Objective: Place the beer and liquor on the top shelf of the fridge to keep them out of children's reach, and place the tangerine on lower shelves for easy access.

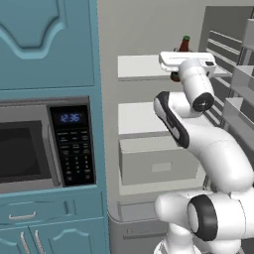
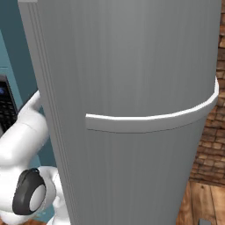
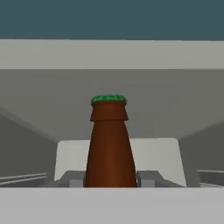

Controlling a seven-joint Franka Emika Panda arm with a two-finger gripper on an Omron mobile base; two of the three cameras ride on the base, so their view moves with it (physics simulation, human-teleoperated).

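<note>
Beer [image 3: 110, 148] stands upright, seemingly clamped between the hand's [image 3: 110, 178] closed fingers [image 3: 148, 178], in front of the top shelf [image 1: 141, 66].

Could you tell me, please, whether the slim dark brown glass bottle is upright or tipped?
Upright. In the hand view the slim dark brown glass bottle rises straight between the fingers, green cap on top; the left base view shows only its dark body below the hand.

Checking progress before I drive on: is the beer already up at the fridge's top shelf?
Not yet: the beer stands upright in front of the top shelf, clamped in the claw.
</note>
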